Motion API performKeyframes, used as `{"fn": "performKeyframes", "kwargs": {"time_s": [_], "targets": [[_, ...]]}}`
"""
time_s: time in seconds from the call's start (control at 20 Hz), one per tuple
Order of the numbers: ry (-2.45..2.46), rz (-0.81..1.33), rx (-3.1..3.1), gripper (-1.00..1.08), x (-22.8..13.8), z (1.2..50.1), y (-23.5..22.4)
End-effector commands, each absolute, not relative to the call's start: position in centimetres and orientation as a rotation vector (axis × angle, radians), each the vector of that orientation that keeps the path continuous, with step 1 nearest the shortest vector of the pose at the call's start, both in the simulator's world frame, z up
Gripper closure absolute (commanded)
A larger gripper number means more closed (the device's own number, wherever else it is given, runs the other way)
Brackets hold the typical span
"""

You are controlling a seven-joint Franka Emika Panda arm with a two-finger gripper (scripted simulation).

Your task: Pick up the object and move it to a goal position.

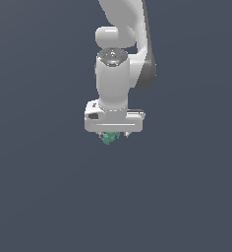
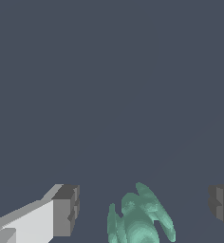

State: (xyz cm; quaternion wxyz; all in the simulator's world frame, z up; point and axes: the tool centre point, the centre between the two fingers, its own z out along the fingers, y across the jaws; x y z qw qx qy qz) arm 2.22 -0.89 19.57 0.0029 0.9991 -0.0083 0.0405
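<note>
The object [image 1: 107, 138] is a small teal-green knobbly blob that peeks out just under the white gripper [image 1: 116, 135] in the exterior view. In the wrist view the object [image 2: 140, 217] lies between the two dark finger pads [image 2: 66, 209], with a gap on each side. The gripper [image 2: 143, 206] is open and straddles the object without touching it. The far pad is partly cut off by the picture's edge. The lower part of the object is out of the wrist view.
The white arm [image 1: 123, 44] comes down from above in the exterior view. A plain dark grey-blue surface [image 1: 49, 197] fills the background of both views. Nothing else shows.
</note>
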Motion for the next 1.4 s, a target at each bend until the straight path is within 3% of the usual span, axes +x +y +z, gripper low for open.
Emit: {"fn": "performKeyframes", "kwargs": {"time_s": [0.0,1.35], "targets": [[-0.060,0.124,3.134,-0.92,2.0,19.3,-0.9],[-1.058,0.031,2.963,-0.92,-5.5,13.8,-2.4]]}}
